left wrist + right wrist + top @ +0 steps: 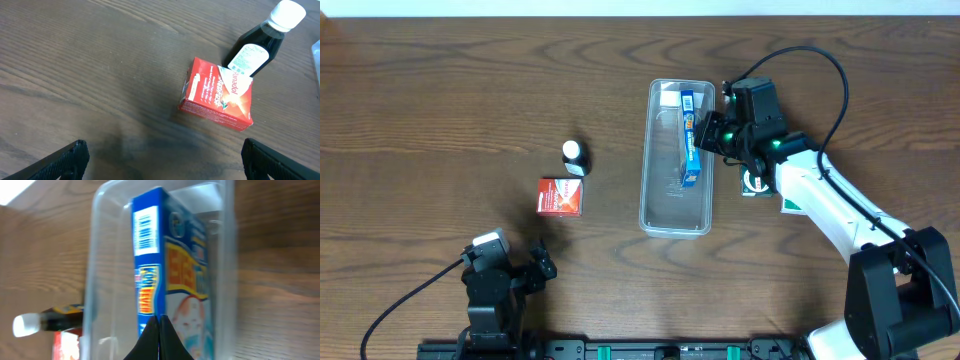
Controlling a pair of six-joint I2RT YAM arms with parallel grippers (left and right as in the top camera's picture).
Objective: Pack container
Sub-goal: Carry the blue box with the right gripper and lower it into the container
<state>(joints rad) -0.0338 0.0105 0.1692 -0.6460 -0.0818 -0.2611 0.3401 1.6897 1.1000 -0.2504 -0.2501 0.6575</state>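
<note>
The container (pixel 675 231) is a long clear plastic bin at the table's middle. A blue box (pixel 690 140) lies tilted inside it along the right wall. My right gripper (pixel 708 132) is at the bin's right rim. In the right wrist view its fingers (pixel 160 317) are pressed together with no gap, in front of the blue box (pixel 170 265) inside the container (pixel 95 280). My left gripper (pixel 542 265) is open and empty near the front left; its fingers (pixel 162 160) are spread wide over bare wood.
A red Panadol box (pixel 560 196) (pixel 217 95) and a dark bottle with a white cap (pixel 575 157) (pixel 255 47) lie left of the container. Both show in the right wrist view, bottle (pixel 45 321) and red box (pixel 65 347). A white-green packet (pixel 790 205) lies under the right arm.
</note>
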